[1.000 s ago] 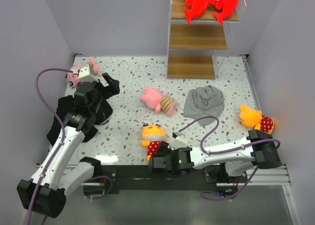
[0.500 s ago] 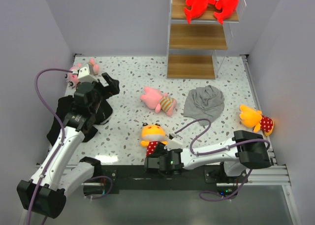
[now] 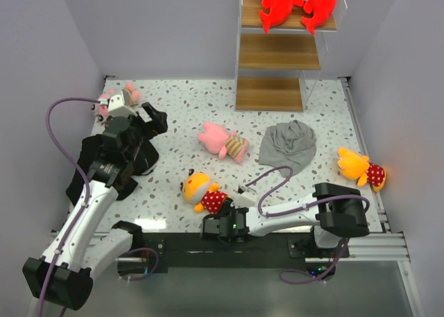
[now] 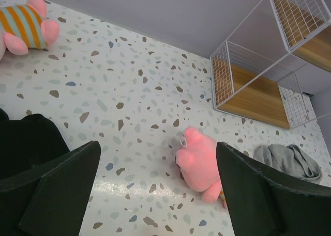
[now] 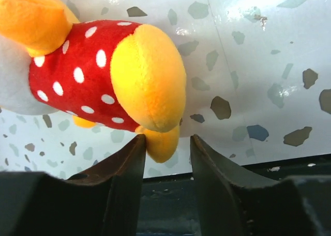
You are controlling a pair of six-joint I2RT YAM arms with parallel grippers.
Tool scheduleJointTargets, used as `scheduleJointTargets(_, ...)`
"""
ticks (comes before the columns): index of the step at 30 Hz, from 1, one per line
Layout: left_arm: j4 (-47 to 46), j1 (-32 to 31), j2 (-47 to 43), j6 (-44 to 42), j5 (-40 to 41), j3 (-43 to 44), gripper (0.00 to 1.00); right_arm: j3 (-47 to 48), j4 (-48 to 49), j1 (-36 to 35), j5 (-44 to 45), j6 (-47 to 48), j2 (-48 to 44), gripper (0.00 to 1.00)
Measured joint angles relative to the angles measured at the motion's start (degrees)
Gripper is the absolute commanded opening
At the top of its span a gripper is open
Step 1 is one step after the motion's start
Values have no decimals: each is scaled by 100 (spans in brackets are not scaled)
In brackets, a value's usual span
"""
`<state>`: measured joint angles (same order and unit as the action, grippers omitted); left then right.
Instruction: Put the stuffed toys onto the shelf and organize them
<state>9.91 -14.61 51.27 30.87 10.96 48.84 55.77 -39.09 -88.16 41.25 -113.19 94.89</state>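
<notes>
Overhead plus two low wrist views, shared table (image 3: 182, 109)

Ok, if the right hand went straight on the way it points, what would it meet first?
The yellow-orange stuffed toy: its foot sits between the fingers of the right hand, with its red dotted body just beyond. Whether the fingers are pinching it is unclear.

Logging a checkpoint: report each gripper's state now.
Left gripper: open, holding nothing.
Right gripper: jaws narrowly either side of the foot of the yellow-orange plush toy; whether it grips cannot be told.
</notes>
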Motion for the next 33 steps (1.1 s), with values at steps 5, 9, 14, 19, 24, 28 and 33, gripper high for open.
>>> scheduleJointTargets(5, 0, 0, -37, -2, 26, 0, 98, 44, -142, 9, 376, 0, 85, 45)
scheduleJointTargets(9, 0, 0, -46, -2, 39, 0, 98, 46, -164, 20, 809, 0, 76, 40)
scheduleJointTargets(14, 0, 0, -55, -2, 50, 0, 98, -28, 146, 87, 1086, 0, 35, 38)
scheduleJointTargets(19, 0, 0, -68, -4, 105, 0, 98, -142, 426, 151, 1165, -2, 13, 0)
scheduleJointTargets(24, 0, 0, -68, -4, 149, 0, 98, -79, 199, 155, 1215, -24, -463, 0)
scheduleJointTargets(28, 0, 0, -68, -4, 186, 0, 98, 162, -48, 164, 1434, 83, -1259, 0)
scheduleJointTargets(33, 0, 0, -68, -4, 273, 0, 98, 776, -577, 387, 1915, 330, -1912, 0)
